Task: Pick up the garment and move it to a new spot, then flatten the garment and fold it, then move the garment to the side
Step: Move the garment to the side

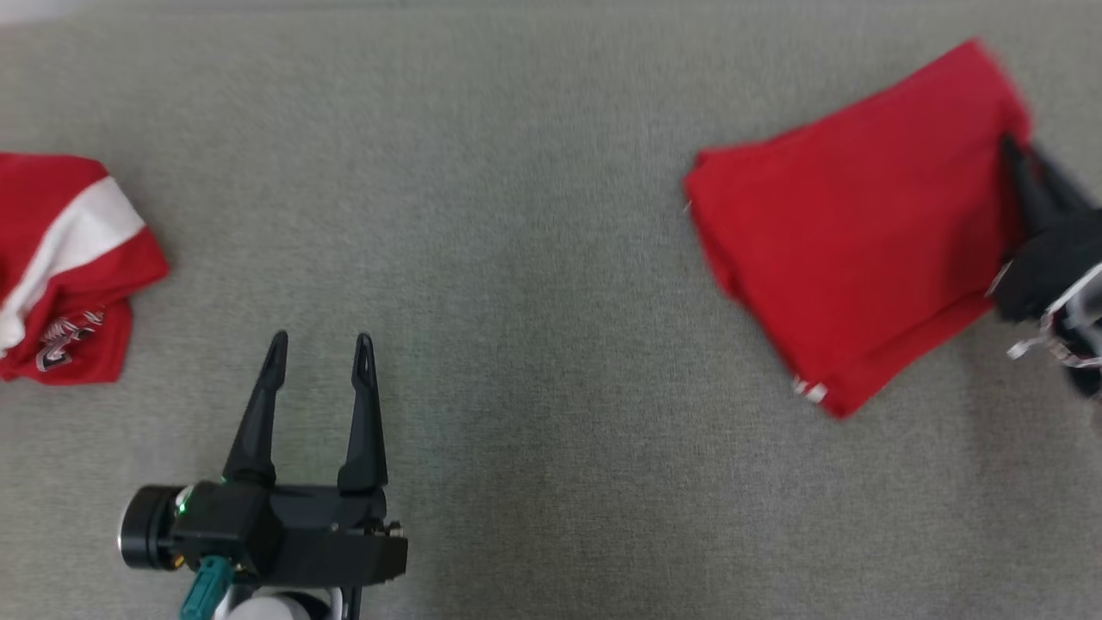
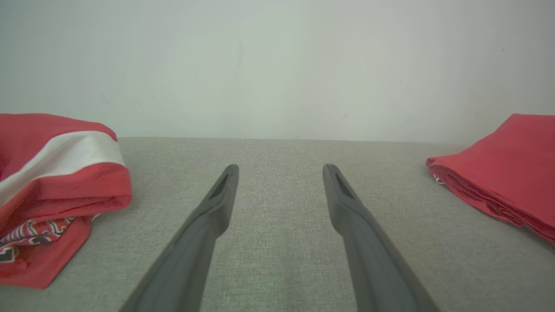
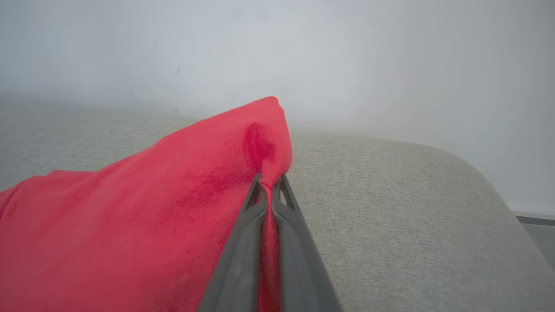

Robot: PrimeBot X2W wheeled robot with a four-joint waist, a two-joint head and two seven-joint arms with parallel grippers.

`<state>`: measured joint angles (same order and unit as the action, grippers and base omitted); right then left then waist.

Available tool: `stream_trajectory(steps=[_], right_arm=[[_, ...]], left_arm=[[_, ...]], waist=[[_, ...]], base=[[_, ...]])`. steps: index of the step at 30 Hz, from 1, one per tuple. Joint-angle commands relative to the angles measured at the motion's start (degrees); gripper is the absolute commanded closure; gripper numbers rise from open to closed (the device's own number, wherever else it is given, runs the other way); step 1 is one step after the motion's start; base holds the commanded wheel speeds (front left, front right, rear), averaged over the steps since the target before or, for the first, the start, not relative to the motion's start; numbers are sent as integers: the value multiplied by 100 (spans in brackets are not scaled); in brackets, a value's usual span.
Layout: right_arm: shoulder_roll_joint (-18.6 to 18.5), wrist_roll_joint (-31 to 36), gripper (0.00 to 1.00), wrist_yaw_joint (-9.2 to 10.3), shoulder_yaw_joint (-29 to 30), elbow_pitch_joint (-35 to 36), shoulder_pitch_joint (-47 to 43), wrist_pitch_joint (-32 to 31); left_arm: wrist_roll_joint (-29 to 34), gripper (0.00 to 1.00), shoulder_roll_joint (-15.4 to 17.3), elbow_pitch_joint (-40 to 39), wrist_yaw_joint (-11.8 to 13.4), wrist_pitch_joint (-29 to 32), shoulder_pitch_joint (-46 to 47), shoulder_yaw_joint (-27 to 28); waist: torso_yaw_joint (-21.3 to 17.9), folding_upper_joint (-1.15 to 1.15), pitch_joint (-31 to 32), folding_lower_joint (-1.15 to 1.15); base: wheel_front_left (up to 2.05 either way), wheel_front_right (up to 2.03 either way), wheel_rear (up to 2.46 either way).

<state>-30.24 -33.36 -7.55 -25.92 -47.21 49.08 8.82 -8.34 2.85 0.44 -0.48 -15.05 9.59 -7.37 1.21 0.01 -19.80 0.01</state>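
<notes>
Now on final step, by the look: shifting folded red garment (image 1: 852,232) aside. Pinches its right edge with right gripper (image 3: 269,184), jaws clenched on cloth, at right of grey fabric surface (image 1: 516,258). Left gripper (image 1: 320,344) jaws spread, empty. Next probably needs low sideways drag without spilling folds, then release.

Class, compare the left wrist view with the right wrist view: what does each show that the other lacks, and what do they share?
Left wrist view: the open left gripper, holding nothing, and a crumpled red-and-white garment lying to its left.
Right wrist view: the right gripper shut on a pinched edge of the folded red garment, which rises in a peak there, plus a rounded corner of the grey fabric surface.
Shared: the folded red garment, that surface and the pale wall behind.
</notes>
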Motion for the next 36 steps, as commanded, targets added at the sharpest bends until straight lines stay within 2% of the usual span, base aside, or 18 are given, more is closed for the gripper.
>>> stream_trajectory(steps=[1, 10, 20, 28, 33, 34, 35, 36], right_arm=[[-253, -117, 100, 15, -19, 10, 257, 49], [-1025, -284, 100, 15, -242, -48, 957, 151], [-1721, -439, 100, 15, -580, -148, 1617, 152], [-2017, -441, 100, 15, -971, -343, 2183, 83], [-2022, -407, 100, 15, -1213, -603, 2501, 70], [-2052, -349, 89, 15, -1244, -695, 2566, 106], [-2074, -272, 35, 15, -1297, -768, 2624, 152], [-2046, -259, 0, 15, -1322, -860, 2662, 172]], left_arm=[[121, 0, 7, -106, 2, -17, 201, 27], [461, 0, 78, -516, -39, -17, 299, 185], [646, 0, 263, -965, -15, -17, 86, 316], [678, 0, 317, -1098, -20, -17, 8, 330], [691, 0, 312, -1095, -3, -17, 71, 311], [689, 0, 305, -1100, -6, -17, 77, 308], [682, 0, 300, -1100, -3, -17, 80, 302], [672, 0, 295, -1097, 0, -17, 82, 302]], waist=[[-271, -1, -831, -1], [-730, -1, -1402, -1], [-1178, -1, -1645, -1], [-1209, -1, -1752, -1], [-1135, -1, -1809, -1], [-1116, -1, -1815, -1], [-1095, -1, -1817, -1], [-1079, -1, -1813, -1]], base=[[0, 0, 0], [0, 0, 0], [0, 0, 0], [0, 0, 0], [0, 0, 0], [0, 0, 0], [0, 0, 0], [0, 0, 0]])
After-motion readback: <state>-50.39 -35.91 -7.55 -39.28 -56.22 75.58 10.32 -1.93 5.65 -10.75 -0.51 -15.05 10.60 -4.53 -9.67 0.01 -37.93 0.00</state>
